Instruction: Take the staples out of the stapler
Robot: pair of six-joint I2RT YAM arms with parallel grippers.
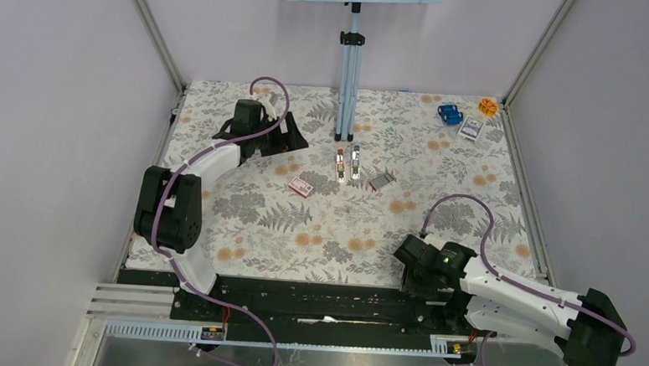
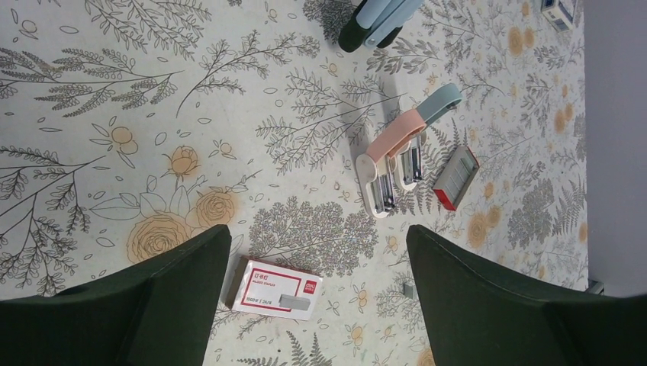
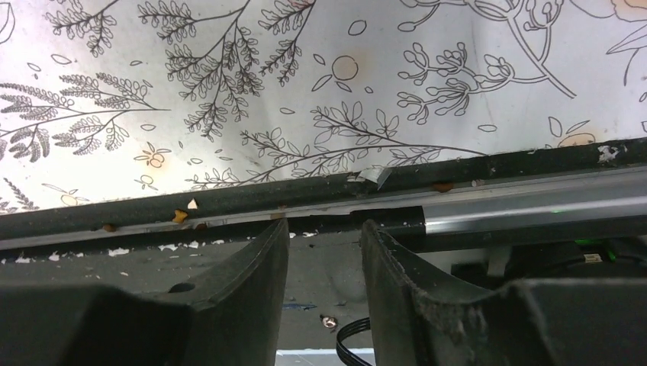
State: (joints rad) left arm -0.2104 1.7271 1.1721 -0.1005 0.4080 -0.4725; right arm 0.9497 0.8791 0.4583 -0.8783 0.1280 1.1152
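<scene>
Two staplers (image 1: 347, 163), one pink and one blue, lie on the flowered table side by side with the metal channels showing (image 2: 397, 156). A small loose strip of staples (image 2: 408, 290) lies in front of them. My left gripper (image 2: 318, 236) hovers open over the cloth to the staplers' left (image 1: 294, 141), holding nothing. A white and red staple box (image 2: 276, 288) lies between its fingers on the table. My right gripper (image 3: 324, 229) hangs by the table's near edge (image 1: 405, 253), jaws apart and empty. The staplers are out of the right wrist view.
An open red box of staples (image 2: 456, 178) lies right of the staplers (image 1: 381, 182). A tripod pole (image 1: 348, 84) stands behind them, its foot (image 2: 374, 19) close by. A blue toy car (image 1: 450, 114), an orange item (image 1: 487, 107) and a small box (image 1: 471, 129) sit at the back right.
</scene>
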